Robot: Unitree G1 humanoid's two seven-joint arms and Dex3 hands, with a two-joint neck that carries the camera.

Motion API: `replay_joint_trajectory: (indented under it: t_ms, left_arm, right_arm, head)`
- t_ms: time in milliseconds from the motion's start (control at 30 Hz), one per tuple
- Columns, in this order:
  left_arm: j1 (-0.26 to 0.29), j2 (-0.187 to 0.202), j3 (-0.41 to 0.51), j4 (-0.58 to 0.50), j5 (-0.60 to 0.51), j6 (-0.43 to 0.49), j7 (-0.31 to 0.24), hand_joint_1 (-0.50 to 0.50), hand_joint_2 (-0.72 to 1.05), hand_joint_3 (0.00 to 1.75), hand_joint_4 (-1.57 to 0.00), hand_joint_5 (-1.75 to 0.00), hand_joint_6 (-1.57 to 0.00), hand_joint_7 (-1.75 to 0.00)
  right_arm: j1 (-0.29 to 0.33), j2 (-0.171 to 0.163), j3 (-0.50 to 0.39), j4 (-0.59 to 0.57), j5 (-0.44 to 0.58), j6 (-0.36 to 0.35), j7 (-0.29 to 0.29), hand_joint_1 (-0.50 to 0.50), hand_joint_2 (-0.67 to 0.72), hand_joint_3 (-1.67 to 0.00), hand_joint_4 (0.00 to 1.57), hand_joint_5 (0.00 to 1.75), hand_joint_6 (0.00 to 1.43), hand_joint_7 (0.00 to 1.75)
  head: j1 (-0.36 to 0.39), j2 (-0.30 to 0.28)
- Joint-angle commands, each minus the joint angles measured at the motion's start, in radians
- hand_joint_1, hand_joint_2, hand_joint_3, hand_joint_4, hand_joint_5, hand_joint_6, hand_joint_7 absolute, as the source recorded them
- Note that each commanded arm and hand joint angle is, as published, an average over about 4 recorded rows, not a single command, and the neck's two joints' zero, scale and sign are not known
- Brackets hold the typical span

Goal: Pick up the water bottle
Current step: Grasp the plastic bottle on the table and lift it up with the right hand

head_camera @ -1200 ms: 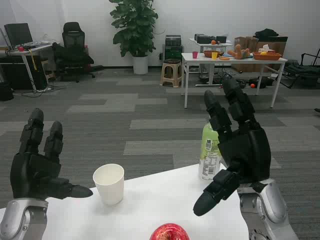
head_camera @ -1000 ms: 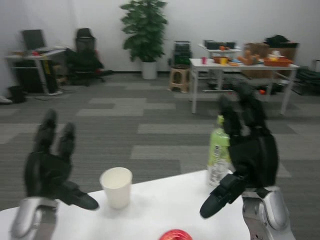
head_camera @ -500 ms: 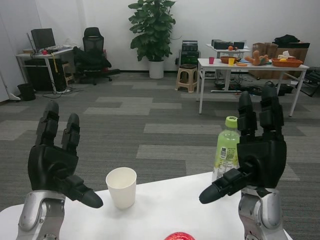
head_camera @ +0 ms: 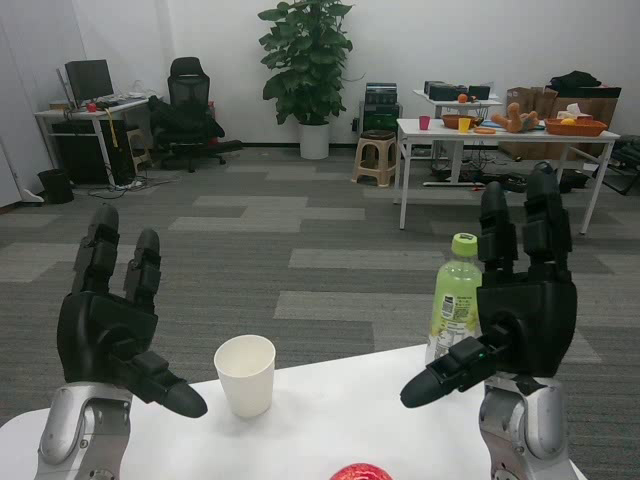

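1. Head view: a clear plastic water bottle with a pale green label and a green cap (head_camera: 453, 298) stands upright near the far right edge of the white desk (head_camera: 330, 420).
2. The black many-fingered right hand (head_camera: 520, 310) is raised just right of the bottle, fingers upright and spread, thumb jutting out to the left below the bottle's label. It holds nothing; whether it touches the bottle cannot be told, since hand and bottle overlap at the bottle's right side.
3. The silver right forearm (head_camera: 518, 432) rises from the bottom edge under that hand.
4. The black many-fingered left hand (head_camera: 108, 330) is raised at the left side of the desk, fingers up and apart, thumb pointing right toward the cup. It is spread wide and holds nothing.
5. A white paper cup (head_camera: 245, 374) stands upright on the desk between the two hands, nearer the left one and apart from it.
6. A red apple (head_camera: 360, 472) shows only its top at the bottom edge, on the near side of the desk.
7. Beyond the desk lies grey carpet tile floor (head_camera: 260, 240). A large potted green plant (head_camera: 308, 65) stands by the back wall, a black office chair (head_camera: 190, 105) to its left, and a white table loaded with boxes and small items (head_camera: 500, 135) to the right.
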Motion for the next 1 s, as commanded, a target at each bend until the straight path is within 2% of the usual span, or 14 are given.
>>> replay_joint_trajectory:
  t_ms: [33,400,600,633,767,900,1000]
  left_arm:
    - [0.016,0.003,0.008,-0.004,0.001,-0.003,0.008,-0.5,-0.72,0.09,0.0,0.0,0.0,0.0]
    - [0.019,0.0,0.009,0.005,0.001,-0.003,0.013,-0.5,-0.72,0.09,0.0,0.0,0.0,0.0]
    - [0.021,-0.001,0.009,0.014,0.0,-0.003,0.015,-0.5,-0.72,0.09,0.0,0.0,0.0,0.0]
    - [0.021,-0.002,0.009,0.015,0.0,-0.004,0.016,-0.5,-0.72,0.09,0.0,0.0,0.0,0.0]
    - [0.022,-0.003,0.008,0.022,-0.001,-0.014,0.022,-0.5,-0.72,0.09,0.0,0.0,0.0,0.0]
    - [0.023,-0.002,0.005,0.03,-0.001,-0.021,0.027,-0.5,-0.72,0.09,0.0,0.0,0.0,0.0]
    - [0.022,-0.002,0.006,0.032,-0.001,-0.022,0.028,-0.5,-0.72,0.09,0.0,0.0,0.0,0.0]
  right_arm:
    - [-0.011,0.004,-0.024,0.006,0.005,-0.016,-0.007,-0.46,0.72,0.0,0.0,0.0,0.0,0.0]
    - [0.044,0.046,-0.124,0.0,0.002,-0.035,-0.021,-0.46,0.72,0.0,0.0,0.0,0.0,0.0]
    - [0.063,0.077,-0.199,0.037,-0.049,-0.056,-0.054,-0.46,0.72,0.0,0.0,0.0,0.0,0.0]
    - [0.067,0.078,-0.203,0.047,-0.042,-0.053,-0.056,-0.46,0.72,0.0,0.0,0.0,0.0,0.0]
    - [0.081,0.073,-0.206,0.085,-0.01,-0.025,-0.057,-0.46,0.72,0.0,0.0,0.0,0.0,0.0]
    - [0.085,0.067,-0.211,0.142,0.033,0.036,-0.036,-0.46,0.72,0.0,0.0,0.0,0.0,0.0]
    - [0.083,0.067,-0.222,0.172,0.063,0.081,-0.008,-0.46,0.72,0.0,0.0,0.0,0.0,0.0]
  head:
    - [-0.013,-0.006]
    - [-0.127,-0.03]
    - [-0.181,-0.034]
    - [-0.175,-0.033]
    - [-0.239,-0.033]
    - [-0.352,-0.027]
    - [-0.396,-0.023]
